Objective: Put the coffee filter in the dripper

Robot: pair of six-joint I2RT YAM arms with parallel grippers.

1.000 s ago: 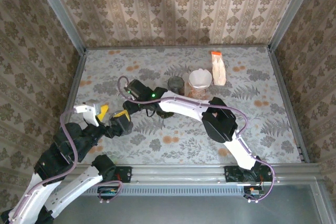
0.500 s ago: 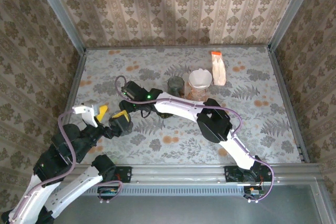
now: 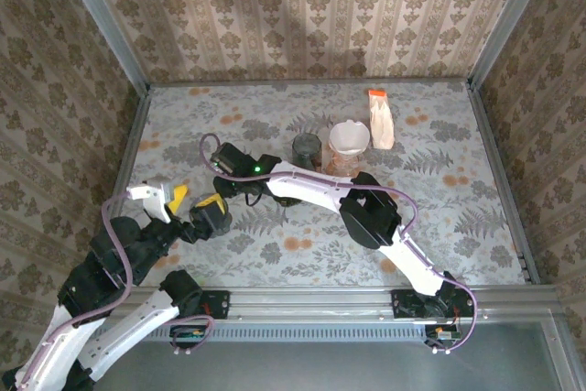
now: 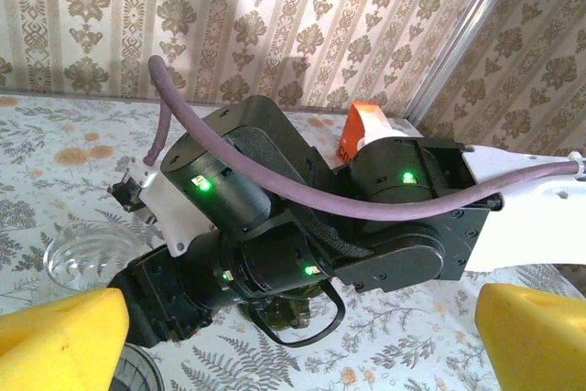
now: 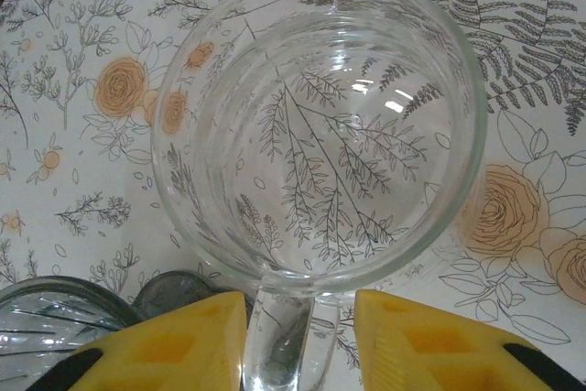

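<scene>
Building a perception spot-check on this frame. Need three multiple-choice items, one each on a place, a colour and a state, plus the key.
1. Where is the handle of the glass pitcher?
A) between the fingers of the right hand
B) hanging off the table edge
C) against the back wall

2. What colour is the top of the packet?
A) blue
B) orange
C) green

3. How is the left hand?
A) shut on the pitcher
B) shut on the packet
C) open, holding nothing

Key:
1 A: the right wrist view has the handle between the yellow fingers.
2 B: the top view shows an orange strip at the packet's far end.
3 C: in the left wrist view its fingers stand wide apart, gripping nothing.
</scene>
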